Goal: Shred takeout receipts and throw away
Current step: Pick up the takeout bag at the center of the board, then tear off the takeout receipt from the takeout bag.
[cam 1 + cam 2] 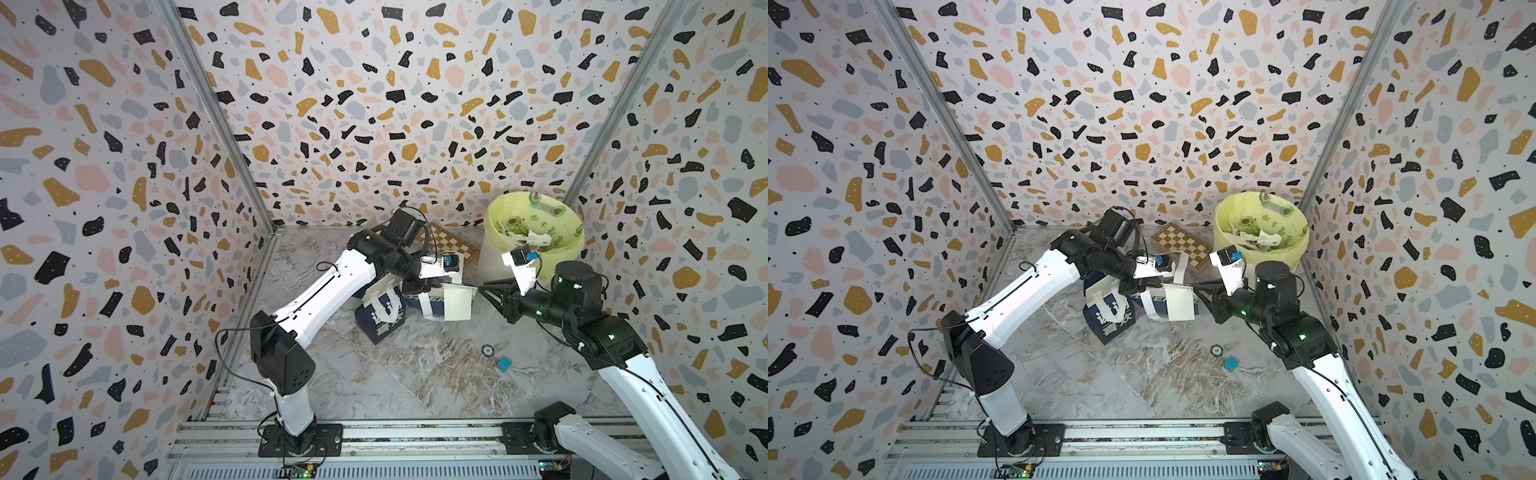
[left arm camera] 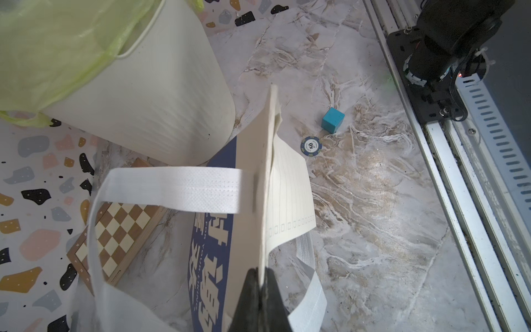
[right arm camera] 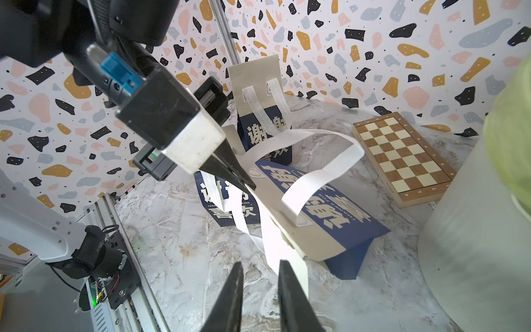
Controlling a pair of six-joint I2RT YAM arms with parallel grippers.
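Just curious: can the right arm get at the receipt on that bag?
Probably yes: the right gripper is open right beside the receipt, nothing between them, and the left gripper pinches the bag.

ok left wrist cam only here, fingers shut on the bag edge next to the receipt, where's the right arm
observer: right gripper sits at the receipt's far edge, fingers apart, not closed on it
operator: any other bag around
observer: yes, another navy-and-white bag stands upright beyond the lying bag
operator: and the bin
observer: white paper strips already lie inside its green liner
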